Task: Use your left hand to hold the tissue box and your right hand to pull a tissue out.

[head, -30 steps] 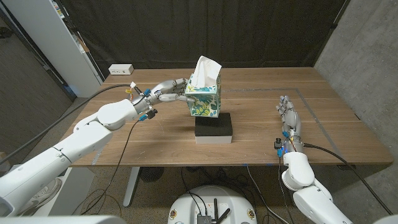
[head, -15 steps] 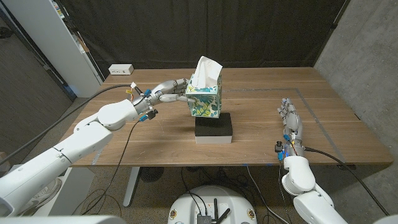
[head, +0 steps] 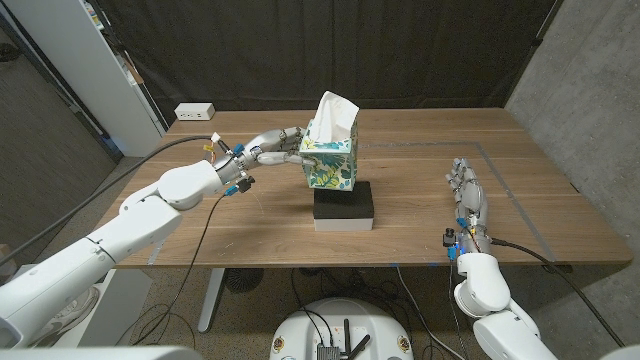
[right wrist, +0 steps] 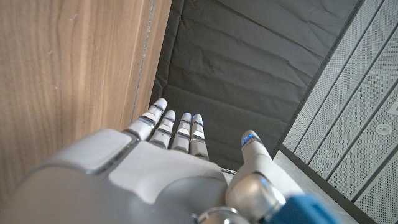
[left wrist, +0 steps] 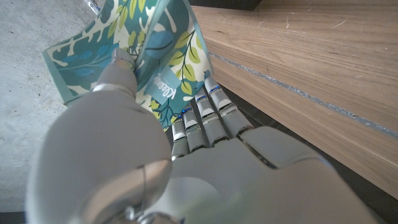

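Over the last second nothing has shifted: my left hand [head: 272, 147] still grips the tissue box [head: 328, 162] above its black block [head: 344, 205]. My right hand [head: 466, 190] stays empty above the bench [head: 250, 220], fingers straight, well apart from the box, so the pull on the tissue [head: 330, 113] is not yet begun.

The left robot hand [left wrist: 186, 168] takes up the lower half of the frame, its grey back toward the camera. Its thumb [left wrist: 118, 74] reaches toward eleven o'clock and presses on one face of the tissue box [left wrist: 134, 46], while the other fingers [left wrist: 208, 112] point toward twelve o'clock along the adjoining face, so the box is gripped between them. The box carries a teal, green and yellow leaf print with a small brand label near the fingers. From twelve to four o'clock runs the wooden desk [left wrist: 323, 68], crossed by a thin pale line. Grey concrete lies at nine o'clock.
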You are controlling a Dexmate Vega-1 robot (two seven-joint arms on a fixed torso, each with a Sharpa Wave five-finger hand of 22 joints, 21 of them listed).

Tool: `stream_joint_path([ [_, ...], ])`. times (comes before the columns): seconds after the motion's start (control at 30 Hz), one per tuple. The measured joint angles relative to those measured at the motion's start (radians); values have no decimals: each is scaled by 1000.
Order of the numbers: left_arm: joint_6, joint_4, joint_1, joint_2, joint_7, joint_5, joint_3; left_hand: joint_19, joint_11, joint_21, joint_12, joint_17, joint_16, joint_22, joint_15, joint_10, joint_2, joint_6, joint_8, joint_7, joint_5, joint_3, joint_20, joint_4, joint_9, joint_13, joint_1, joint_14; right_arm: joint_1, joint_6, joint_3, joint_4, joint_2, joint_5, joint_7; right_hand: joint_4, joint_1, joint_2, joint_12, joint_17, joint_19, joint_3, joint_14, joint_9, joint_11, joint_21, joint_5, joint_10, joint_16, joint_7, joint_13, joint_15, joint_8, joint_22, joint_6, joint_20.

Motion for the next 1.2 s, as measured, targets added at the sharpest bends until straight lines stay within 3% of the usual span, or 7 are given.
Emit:
stream_joint_path([
  [0.43,-4,1,-2,-5,0,6,5,0,0,0,0,0,-6,0,-4,0,5,0,4,0,0,9,0,0,0,5,-6,3,-11,-11,12,-54,-24,26,43,-1,0,0,0,0,0,8,-6,-1,7,0,0,-7,0,-4,0,-6,0,0,-3,0],
  [1.2,-5,21,-20,-22,-3,11,19,0,-2,-4,-4,1,-3,0,-4,13,5,0,4,0,0,9,0,0,0,8,-6,3,-2,-74,21,-165,-51,70,85,22,0,0,0,7,6,31,-11,-2,7,0,0,-15,0,2,0,-11,0,0,-9,-6],
])
